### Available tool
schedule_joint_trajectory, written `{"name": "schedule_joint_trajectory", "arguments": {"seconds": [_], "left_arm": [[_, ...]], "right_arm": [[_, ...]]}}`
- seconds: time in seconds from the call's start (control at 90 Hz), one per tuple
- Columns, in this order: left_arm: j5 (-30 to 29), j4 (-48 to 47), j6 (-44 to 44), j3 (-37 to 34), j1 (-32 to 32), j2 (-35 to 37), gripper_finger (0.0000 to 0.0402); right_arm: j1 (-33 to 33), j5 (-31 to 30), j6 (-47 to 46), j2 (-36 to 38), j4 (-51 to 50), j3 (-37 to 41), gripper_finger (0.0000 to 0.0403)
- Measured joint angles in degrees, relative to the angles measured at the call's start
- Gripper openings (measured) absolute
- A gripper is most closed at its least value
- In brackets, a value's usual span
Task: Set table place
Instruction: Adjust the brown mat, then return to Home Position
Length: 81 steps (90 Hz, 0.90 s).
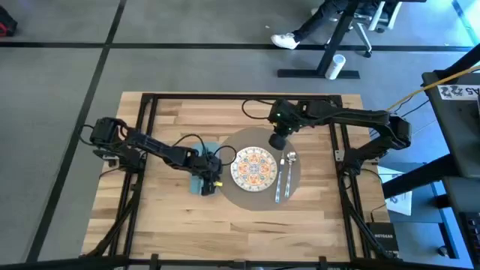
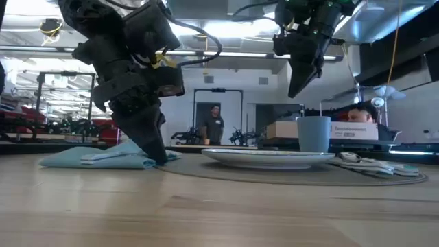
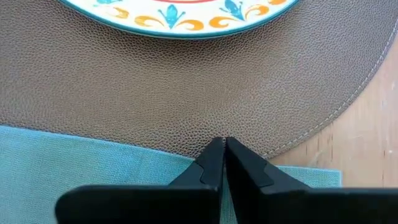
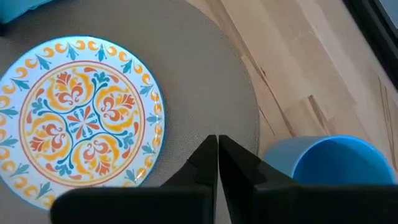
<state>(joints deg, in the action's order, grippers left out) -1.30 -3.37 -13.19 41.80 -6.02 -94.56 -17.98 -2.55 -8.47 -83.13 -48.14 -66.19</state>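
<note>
The round grey-brown place mat (image 1: pixel 294 180) lies on the wooden table (image 1: pixel 165 217). A patterned plate (image 1: pixel 253 166) sits on the mat, with a fork and spoon (image 1: pixel 285 169) to its right. A teal napkin (image 1: pixel 201 171) lies left of the mat, its right edge on the mat's rim. My left gripper (image 3: pixel 222 142) is shut, pointing down at that edge. My right gripper (image 2: pixel 296 89) is shut and hangs high over the mat's far part, next to a blue cup (image 4: pixel 333 162). My left gripper comes slanting down from the table's left, and its shut fingertips (image 2: pixel 158 154) rest on the napkin's right edge (image 3: pixel 186 163) where it meets the mat. No cloth shows between the fingers. The napkin lies flat on the table.
The blue cup (image 2: pixel 313 134) stands at the mat's far right. Bare wood lies along the near edge (image 1: pixel 225 232) and at the left. Beyond the table a person (image 2: pixel 215 123) stands in the room, and another's head (image 2: pixel 360 113) shows at the right.
</note>
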Motion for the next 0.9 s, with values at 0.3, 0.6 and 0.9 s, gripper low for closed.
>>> {"name": "schedule_joint_trajectory", "arguments": {"seconds": [0.3, 0.6, 0.9], "left_arm": [[-0.02, 1.84, -0.13, -0.07, 0.00, 0.58, 0.0000], [0.00, 1.50, 4.75, 2.80, 0.17, 2.43, 0.0000], [0.00, -0.82, 10.84, 6.28, 0.17, 14.34, 0.0000]], "right_arm": [[0.00, 0.00, 0.03, 0.00, 0.06, 0.00, 0.0000], [1.25, 0.06, 0.64, 0.02, 1.44, -0.17, 0.0000], [9.18, -2.79, 1.66, 6.17, 1.77, -0.22, 0.0000]]}}
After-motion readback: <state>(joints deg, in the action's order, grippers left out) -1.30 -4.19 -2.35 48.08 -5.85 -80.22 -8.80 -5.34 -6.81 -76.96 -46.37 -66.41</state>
